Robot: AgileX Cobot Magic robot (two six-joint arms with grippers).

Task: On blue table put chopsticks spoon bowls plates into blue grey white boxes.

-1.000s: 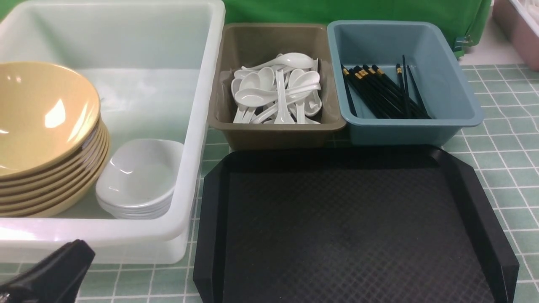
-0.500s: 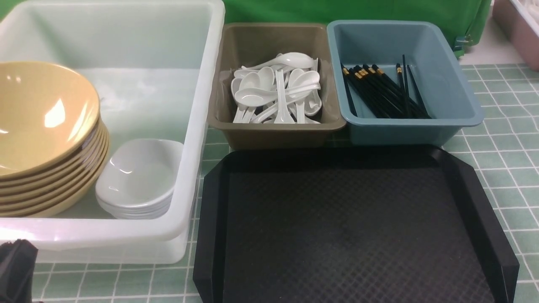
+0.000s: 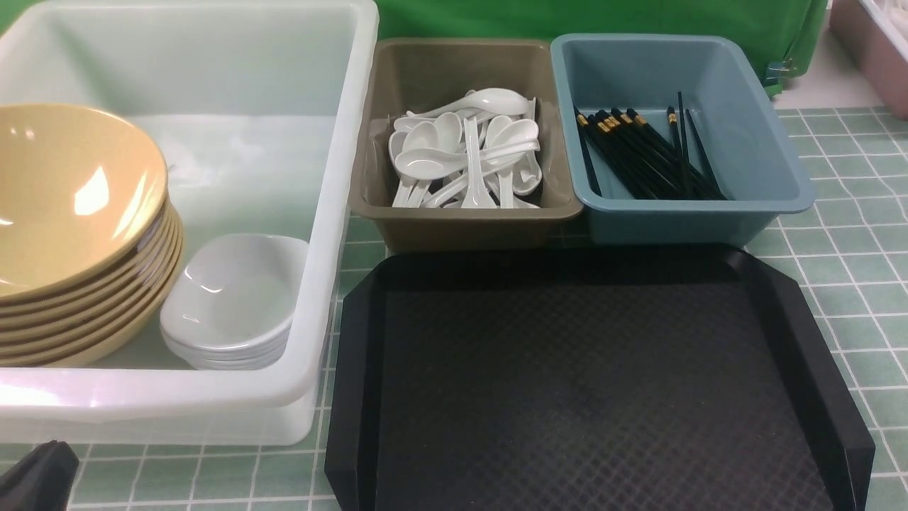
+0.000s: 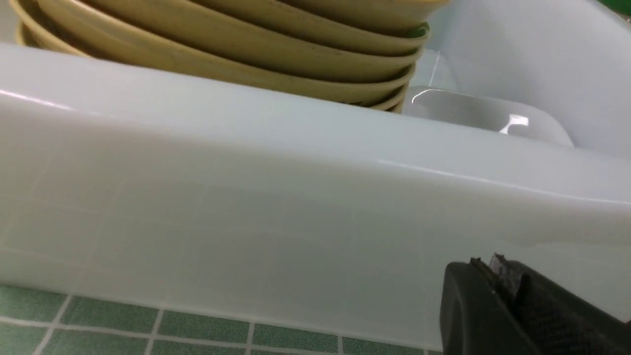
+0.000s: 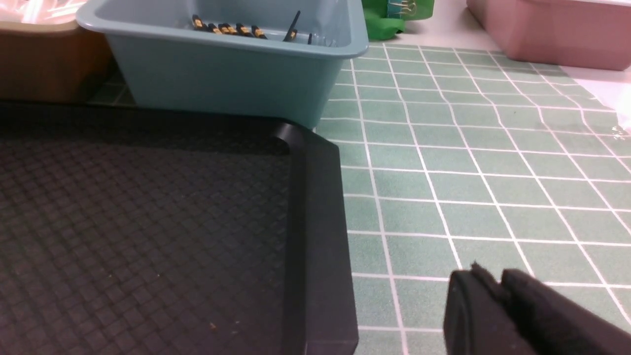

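Bowls stacked w/ plates in white box, left pincer closed

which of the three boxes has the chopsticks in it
The dusty blue box, farthest right, holds the chopsticks; the grey-brown box holds spoons.

We saw tan bowls stacked beside white plates in the white box, spoons heaped in the grey box, and black chopsticks lying in the blue box on the counter.

mustard-tan bowls, white plates, black gold-banded chopsticks, black cross-hatched tray
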